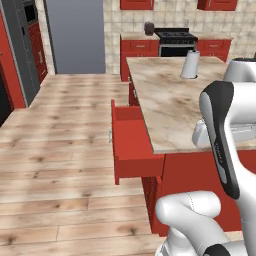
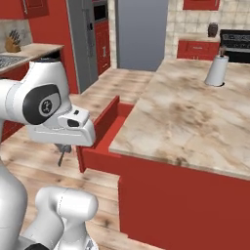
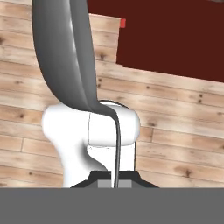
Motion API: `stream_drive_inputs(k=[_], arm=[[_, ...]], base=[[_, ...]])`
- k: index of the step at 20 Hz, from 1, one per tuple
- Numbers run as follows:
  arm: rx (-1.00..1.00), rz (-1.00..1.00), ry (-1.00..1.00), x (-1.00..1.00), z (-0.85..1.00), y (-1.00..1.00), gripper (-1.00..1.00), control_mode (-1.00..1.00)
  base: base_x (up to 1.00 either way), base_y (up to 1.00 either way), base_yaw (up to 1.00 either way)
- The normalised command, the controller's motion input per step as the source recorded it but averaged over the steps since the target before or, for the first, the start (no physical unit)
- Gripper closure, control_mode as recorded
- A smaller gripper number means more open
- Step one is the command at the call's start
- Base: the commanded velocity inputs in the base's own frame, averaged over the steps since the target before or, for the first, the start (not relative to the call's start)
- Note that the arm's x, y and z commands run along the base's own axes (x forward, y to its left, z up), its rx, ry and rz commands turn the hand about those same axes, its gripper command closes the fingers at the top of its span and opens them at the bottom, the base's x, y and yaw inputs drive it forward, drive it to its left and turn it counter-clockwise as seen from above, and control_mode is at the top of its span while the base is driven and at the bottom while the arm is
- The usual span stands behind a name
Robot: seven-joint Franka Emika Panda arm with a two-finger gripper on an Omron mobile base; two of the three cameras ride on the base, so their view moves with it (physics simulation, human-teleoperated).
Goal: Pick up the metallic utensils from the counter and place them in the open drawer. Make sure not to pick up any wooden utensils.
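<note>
Gripper (image 2: 62,148) hangs below the white hand at about 8 o'clock in the right base view, out over the wooden floor (image 1: 60,150), close to the robot's own base. Jaws pinched shut on a thin grey metal spoon (image 3: 116,144); in the hand view its handle rises from between the tips and the broad grey bowl sweeps up toward 11 o'clock. A dark sliver dangles under the hand in the right base view.

Drawer is pulled out from the red island, at 9 o'clock of the counter (image 1: 172,100).

Paper towel roll (image 2: 216,71) stands upright on the counter's far end. Stove (image 1: 175,42) against the back wall.
</note>
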Motion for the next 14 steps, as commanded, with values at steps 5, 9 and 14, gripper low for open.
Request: stream_drive_inputs(k=[5, 9, 14], arm=[[0.0, 0.0, 0.0, 0.0, 0.0, 0.0, 1.0, 1.0], [0.0, 0.0, 0.0, 0.0, 0.0, 0.0, 1.0, 1.0], [0.0, 0.0, 0.0, 0.0, 0.0, 0.0, 1.0, 1.0]], base=[[0.3, 0.29, -0.1], [0.0, -0.09, -0.15], [0.16, -0.03, -0.2]])
